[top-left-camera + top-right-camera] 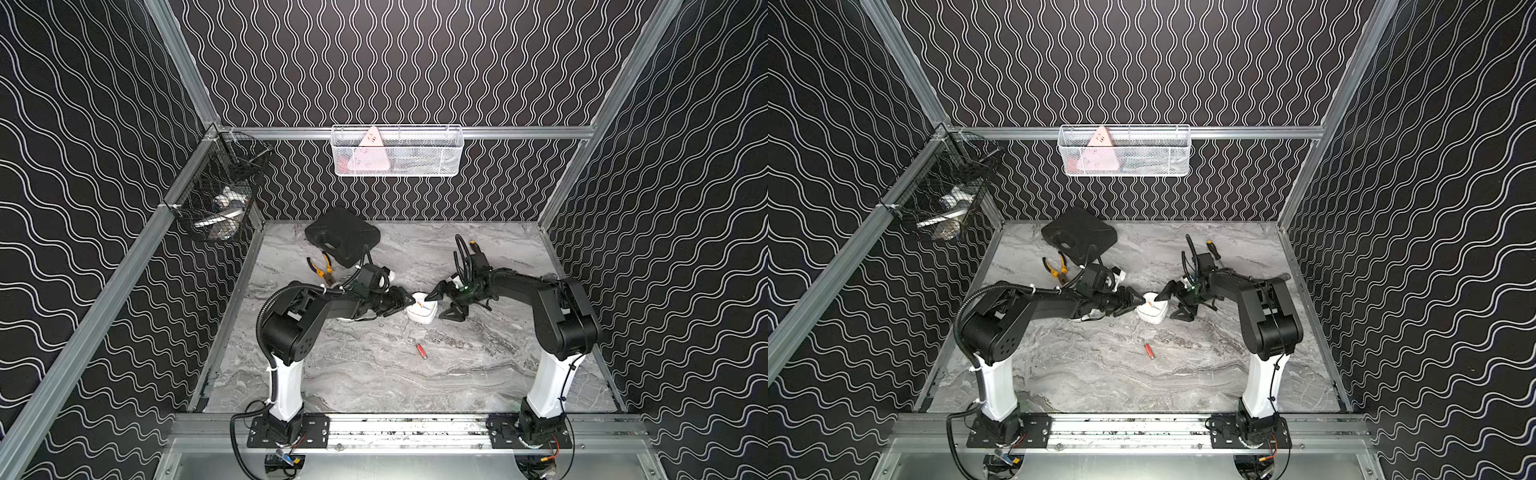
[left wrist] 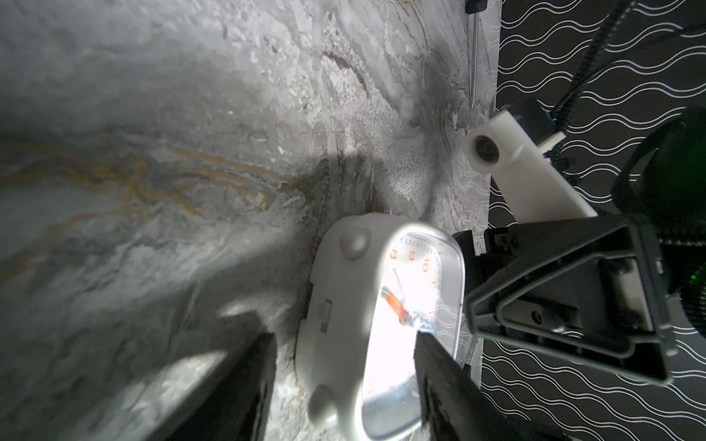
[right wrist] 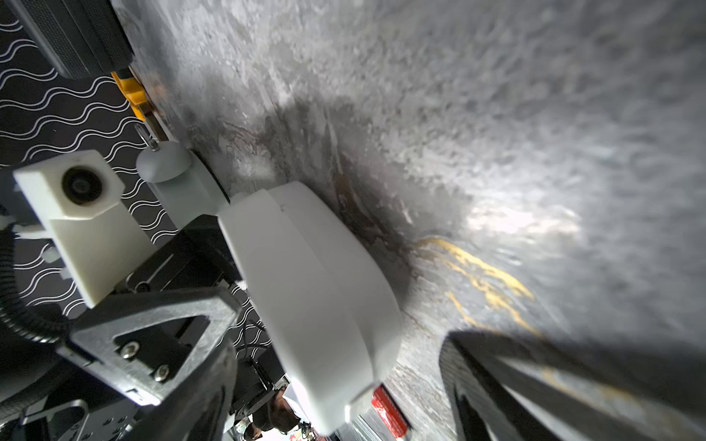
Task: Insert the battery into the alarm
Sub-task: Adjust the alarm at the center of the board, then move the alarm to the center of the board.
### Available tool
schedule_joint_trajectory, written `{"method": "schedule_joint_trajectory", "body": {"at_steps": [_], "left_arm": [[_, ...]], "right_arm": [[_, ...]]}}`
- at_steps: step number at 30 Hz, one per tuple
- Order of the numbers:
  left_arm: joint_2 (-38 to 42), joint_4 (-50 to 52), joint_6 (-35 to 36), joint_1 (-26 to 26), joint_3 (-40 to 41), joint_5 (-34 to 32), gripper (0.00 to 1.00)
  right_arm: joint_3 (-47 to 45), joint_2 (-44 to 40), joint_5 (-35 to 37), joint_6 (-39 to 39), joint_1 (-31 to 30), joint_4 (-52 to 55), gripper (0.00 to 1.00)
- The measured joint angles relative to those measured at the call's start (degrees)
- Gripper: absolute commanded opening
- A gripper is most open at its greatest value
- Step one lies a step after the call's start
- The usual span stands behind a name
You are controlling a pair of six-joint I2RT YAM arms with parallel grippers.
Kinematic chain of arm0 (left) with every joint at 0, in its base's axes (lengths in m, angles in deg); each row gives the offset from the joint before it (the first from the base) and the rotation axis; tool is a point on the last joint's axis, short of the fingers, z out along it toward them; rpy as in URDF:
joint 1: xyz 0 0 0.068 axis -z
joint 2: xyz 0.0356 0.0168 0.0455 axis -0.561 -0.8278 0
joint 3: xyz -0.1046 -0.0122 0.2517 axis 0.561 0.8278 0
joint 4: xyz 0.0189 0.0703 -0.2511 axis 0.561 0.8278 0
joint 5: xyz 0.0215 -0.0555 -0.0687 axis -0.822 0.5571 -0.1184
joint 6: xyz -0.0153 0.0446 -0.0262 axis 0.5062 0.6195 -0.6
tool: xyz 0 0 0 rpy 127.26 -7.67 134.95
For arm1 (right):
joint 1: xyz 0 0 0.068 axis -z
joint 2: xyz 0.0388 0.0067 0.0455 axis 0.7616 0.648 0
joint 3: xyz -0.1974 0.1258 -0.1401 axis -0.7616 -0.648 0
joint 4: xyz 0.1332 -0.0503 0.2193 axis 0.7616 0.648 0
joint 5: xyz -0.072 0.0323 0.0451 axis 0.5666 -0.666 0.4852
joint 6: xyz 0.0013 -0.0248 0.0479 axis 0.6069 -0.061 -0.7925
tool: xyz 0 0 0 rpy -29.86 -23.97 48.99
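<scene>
At ctr of frame in both top views, the L gripper [image 1: 408, 304] is pointing in from picture-left w/ its jaws standing apart, gripping nothing. In the left wrist view its fingers [image 2: 229, 393] are straddling the alarm [image 2: 344, 290]: one is lying across the clock face, the other is showing a strip of bare table btwn itself and the white shell. The R gripper [image 1: 436, 307] is pointing in from picture-right, jaws also spread wide and released. Its upper fingertip is sitting at the alarm's rim and its lower finger is hanging beside the shell, near the tabletop. Whether either is touching, can't tell.

The alarm is sitting on the marble table [image 1: 374, 374] btwn the two grippers, its face w/ orange hand turned up toward the camera. The battery [image 1: 422, 350], red, is lying loose on the table just below the alarm in frame, apart from both grippers.

Further out, upper-left of ctr, yellow-handled pliers [image 1: 322, 270] are lying beside a black case [image 1: 343, 237]. A screwdriver [image 1: 1213, 249] is lying upper-right of ctr. A white basket [image 1: 397, 151] is hanging on the back wall and a black basket [image 1: 220, 199] on the left rail.
</scene>
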Motion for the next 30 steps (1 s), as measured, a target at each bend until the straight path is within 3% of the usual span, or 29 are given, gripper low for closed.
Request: {"method": "schedule_joint_trajectory", "body": {"at_steps": [7, 12, 17, 24, 30], "left_arm": [[3.9, -1.2, 0.1, 0.0, 1.6, -2.0, 0.99], [10.0, -0.5, 1.7, 0.0, 2.8, -7.3, 0.98], [16.4, 3.2, 3.8, 0.0, 5.0, -13.8, 0.97], [21.6, 7.7, 4.5, 0.0, 6.6, -20.0, 0.97], [24.3, 9.6, 4.6, -0.2, 7.2, -21.8, 0.97]], "right_arm": [[-5.3, -6.9, 3.8, -1.3, 0.0, -0.9, 0.82], [-12.3, -15.7, 7.4, -2.9, -1.0, -3.6, 0.67], [-17.9, -20.8, 10.1, -5.2, -5.9, -6.2, 0.51], [-17.6, -17.6, 12.5, -10.4, -13.1, -11.2, 0.42], [-15.0, -12.5, 14.8, -14.4, -13.5, -15.6, 0.4]]}}
